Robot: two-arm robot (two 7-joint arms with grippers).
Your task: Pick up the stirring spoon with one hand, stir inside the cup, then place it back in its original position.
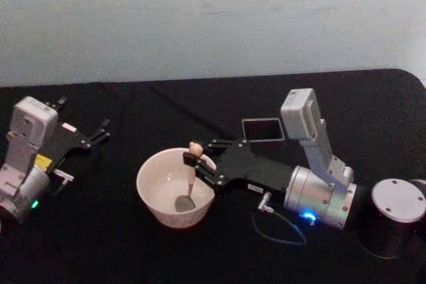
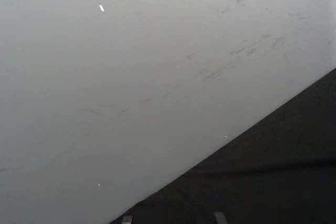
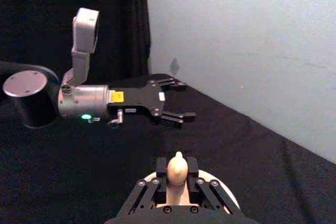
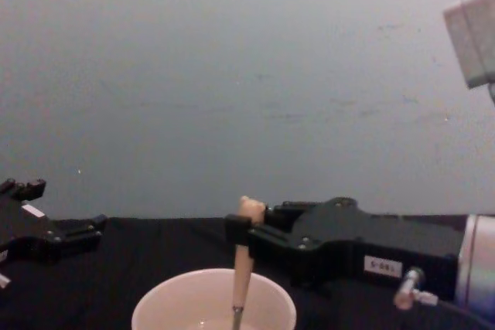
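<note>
Far left on the black tablecloth [image 1: 100, 251]: the left gripper [image 1: 83, 119], parked low, fingers splayed wide with nothing between them. Same gripper at the left edge of the chest view [image 4: 58, 210] and farther off in the right wrist view [image 3: 179, 99], well apart from the cup. Small green light [image 1: 33, 204] on the silver wrist behind it.

Centre-left: the cup [image 1: 166, 214], upright on the cloth, wide, cream-white, smooth-rimmed. Inside it the stirring spoon [image 1: 191, 177], close to upright, leaning slightly. Shiny metal bowl down near the cup's floor, thin dark neck above that, cream handle up past the rim, knobby top poking out just above the fingers.

Right of the cup, reaching in over its rim: the right gripper [image 1: 198, 159], long and black, fingers pinched narrow on the spoon's cream handle just under the knob. Small white label [image 4: 383, 266] on its side, silver-grey wrist [image 1: 319, 194] behind, blue light [image 1: 308, 216] at the lower edge.

Behind that gripper, nearer the pale wall [image 1: 213, 18]: the dark grey square holder [image 1: 261, 129], apart from the cup.
</note>
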